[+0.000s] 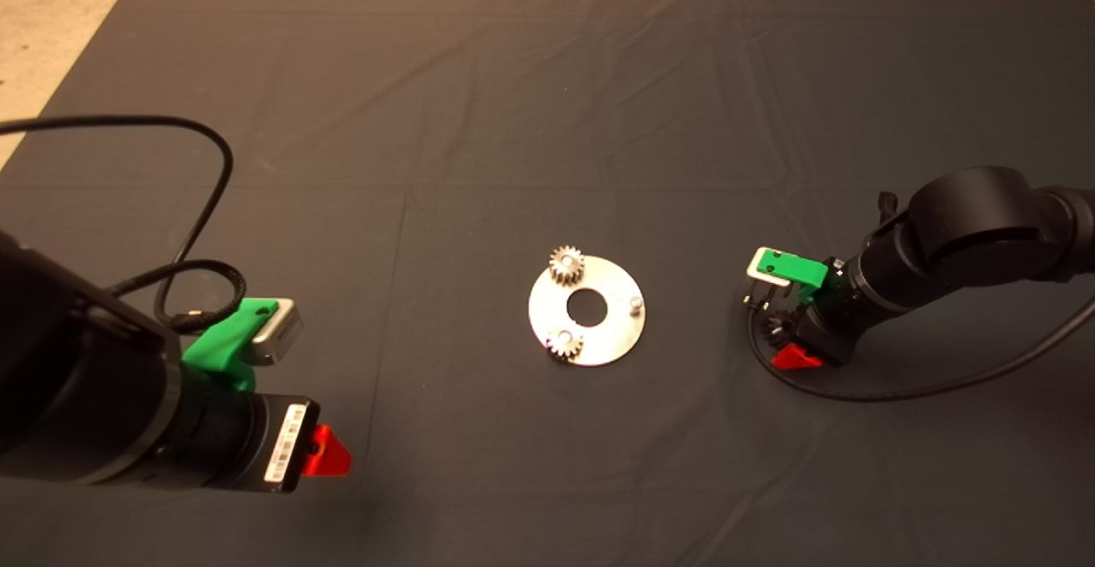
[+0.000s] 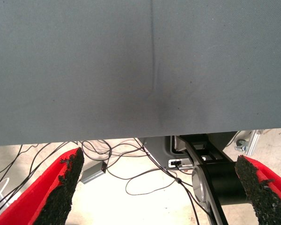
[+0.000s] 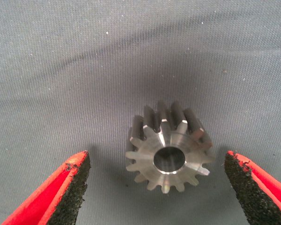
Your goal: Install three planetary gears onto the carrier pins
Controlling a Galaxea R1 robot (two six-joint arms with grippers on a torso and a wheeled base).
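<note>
The silver carrier disc (image 1: 599, 338) lies at the mat's middle. Two planetary gears sit on it, one at its far left (image 1: 566, 265) and one at its near left (image 1: 565, 343). A bare carrier pin (image 1: 635, 304) stands at its right side. The third gear (image 3: 168, 150) lies flat on the mat to the right of the disc, seen dark under the right arm (image 1: 777, 327). My right gripper (image 3: 157, 161) is low over it, open, one finger on each side and apart from the teeth. My left gripper (image 1: 329, 451) waits open at the lower left.
A black cable (image 1: 205, 208) loops over the mat by the left arm, and another (image 1: 898, 392) curves under the right arm. The left wrist view shows the mat's edge (image 2: 131, 138) and a floor with wires (image 2: 145, 180).
</note>
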